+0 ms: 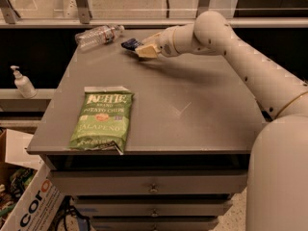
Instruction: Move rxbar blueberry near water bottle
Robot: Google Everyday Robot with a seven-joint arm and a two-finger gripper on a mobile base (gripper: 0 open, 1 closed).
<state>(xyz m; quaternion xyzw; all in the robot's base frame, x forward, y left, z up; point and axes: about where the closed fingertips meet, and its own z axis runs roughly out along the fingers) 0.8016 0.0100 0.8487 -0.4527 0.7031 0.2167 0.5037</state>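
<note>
Cream gripper (141, 49) outstretched near water bottle (96, 35)

Water bottle (96, 35) lies on its side at the far left corner of the worktop (192, 105). Claw (142, 50) is near the far edge, just right of the bottle, gripping the rxbar blueberry (129, 44), which sticks out leftward toward the bottle. Chip bag (102, 120) lies flat at the near left corner. Pump dispenser (22, 83) stands off the worktop, beyond its left edge.

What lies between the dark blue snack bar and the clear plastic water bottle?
Only bare grey tabletop, in the camera view. The gripper holds the snack bar near the far edge.
</note>
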